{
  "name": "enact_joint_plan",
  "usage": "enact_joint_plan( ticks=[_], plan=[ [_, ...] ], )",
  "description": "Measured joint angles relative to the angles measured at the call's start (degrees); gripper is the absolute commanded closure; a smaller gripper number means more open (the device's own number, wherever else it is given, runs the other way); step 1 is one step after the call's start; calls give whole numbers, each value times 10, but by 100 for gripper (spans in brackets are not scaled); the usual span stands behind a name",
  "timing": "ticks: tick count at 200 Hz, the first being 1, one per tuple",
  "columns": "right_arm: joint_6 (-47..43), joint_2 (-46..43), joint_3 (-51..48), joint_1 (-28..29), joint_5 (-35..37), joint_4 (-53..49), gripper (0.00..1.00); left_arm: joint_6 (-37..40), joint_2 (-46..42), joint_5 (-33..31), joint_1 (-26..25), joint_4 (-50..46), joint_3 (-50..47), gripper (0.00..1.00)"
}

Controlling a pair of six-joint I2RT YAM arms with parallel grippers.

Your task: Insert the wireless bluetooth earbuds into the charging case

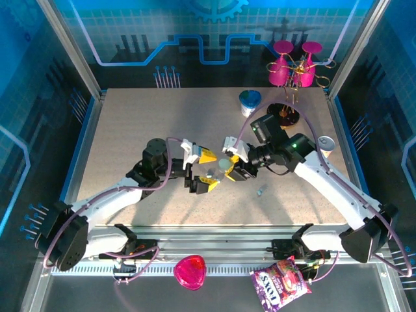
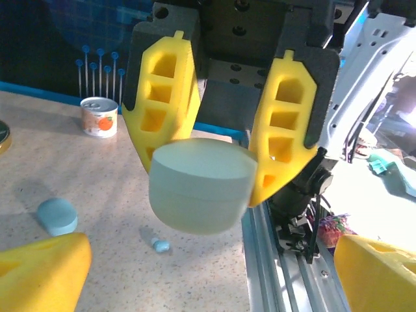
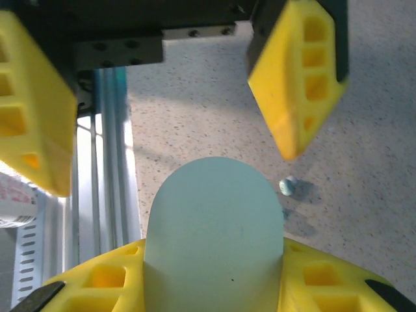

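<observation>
Pink and rounded, a small glossy object (image 1: 190, 272) lies on the near ledge in front of the arm bases, with a purple snack bag (image 1: 281, 284) to its right.

Past the rail, on the speckled table (image 1: 130, 130), the two arms meet near the middle. The left hand (image 1: 210, 171) stands wide, its yellow fingers (image 2: 39, 273) well apart and gripping nothing. Directly facing it, the right hand (image 2: 211, 172) is clamped on the pale-green charging case (image 2: 198, 195), one yellow finger on each side. The case is held clear of the table, just beyond the left hand's spread fingers in the top view. Its lid appears closed.

One tiny light-blue earbud (image 1: 260, 192) lies loose on the table, to the right of the hands and near the front edge. In the left wrist view a light-blue pebble-shaped piece (image 2: 57, 216) rests flat near the earbud, and a small can (image 2: 99, 117) with an orange label stands further off.

Toward the back of the table stand a white-and-blue cup (image 1: 249, 102) and, at the right rear corner, two magenta goblets (image 1: 292, 65).
</observation>
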Motion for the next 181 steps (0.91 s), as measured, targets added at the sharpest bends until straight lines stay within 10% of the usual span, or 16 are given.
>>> enact_joint_plan(
  ticks=[111, 181],
  plan=[
    [-10, 11, 21, 23, -19, 2, 76, -51, 10, 32, -8, 28, 18, 54],
    [-9, 11, 21, 23, -24, 2, 77, -47, 11, 36, -9, 31, 17, 45]
  ],
)
